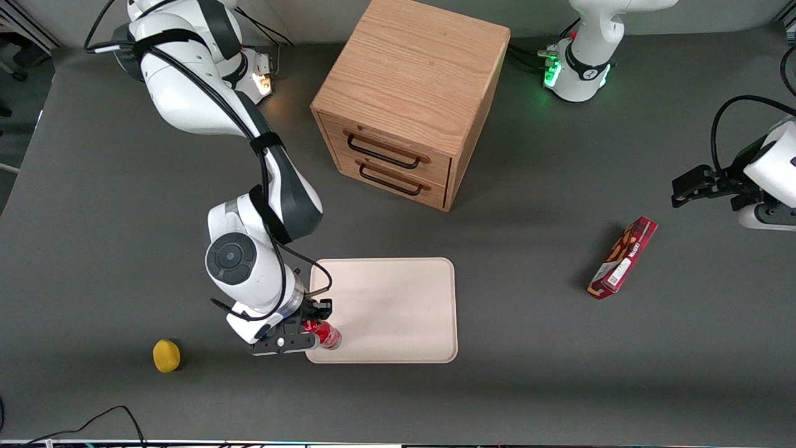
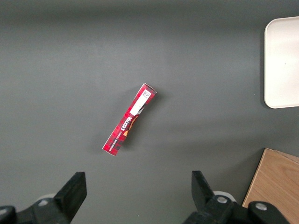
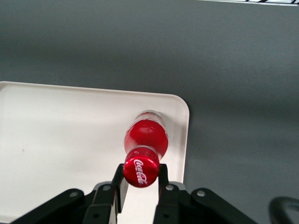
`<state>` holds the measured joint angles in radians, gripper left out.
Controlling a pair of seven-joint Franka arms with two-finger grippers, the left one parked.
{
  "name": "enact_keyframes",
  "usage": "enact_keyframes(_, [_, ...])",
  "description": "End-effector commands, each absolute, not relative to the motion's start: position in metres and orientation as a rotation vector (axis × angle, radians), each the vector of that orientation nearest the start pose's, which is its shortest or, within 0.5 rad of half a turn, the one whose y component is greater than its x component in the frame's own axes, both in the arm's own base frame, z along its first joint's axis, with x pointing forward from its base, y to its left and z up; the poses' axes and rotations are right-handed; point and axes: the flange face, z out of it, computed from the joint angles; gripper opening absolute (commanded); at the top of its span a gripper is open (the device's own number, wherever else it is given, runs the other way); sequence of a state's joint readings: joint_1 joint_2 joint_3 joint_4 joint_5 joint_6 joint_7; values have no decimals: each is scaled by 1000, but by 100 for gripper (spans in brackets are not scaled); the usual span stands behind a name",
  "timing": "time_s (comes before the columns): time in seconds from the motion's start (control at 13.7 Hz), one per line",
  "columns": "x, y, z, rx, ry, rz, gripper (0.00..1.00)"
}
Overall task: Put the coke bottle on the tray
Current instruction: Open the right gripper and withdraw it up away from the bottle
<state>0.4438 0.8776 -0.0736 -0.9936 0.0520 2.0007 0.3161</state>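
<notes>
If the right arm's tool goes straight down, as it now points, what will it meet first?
Most likely the tray: the tool, shut on the coke bottle, hangs over the tray's corner, so the bottle's clear base should touch it first. The remaining height is unclear.

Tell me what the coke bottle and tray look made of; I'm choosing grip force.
The coke bottle, held at its cap in the claw over the tray's corner: likely glossy plastic, with a clear base and shiny red cap. The tray: matte pale beige, probably plastic or coated wood; no grain visible.
</notes>
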Motion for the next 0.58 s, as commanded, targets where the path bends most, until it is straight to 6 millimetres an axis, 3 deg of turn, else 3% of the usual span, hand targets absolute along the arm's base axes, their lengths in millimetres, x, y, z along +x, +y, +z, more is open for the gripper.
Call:
enact_keyframes(0.0, [729,314,346,-3103,-48,-240,41])
enact_keyframes(0.07, [728,315,343,-3117,-44,-243,78])
enact_keyframes(0.15, [727,319,341,-3131,-37,-249,100])
enact_keyframes(0.29, [727,318,349,-3127,-7,-263,100])
enact_keyframes(0.51, [720,297,400,-3134,12,-218,100])
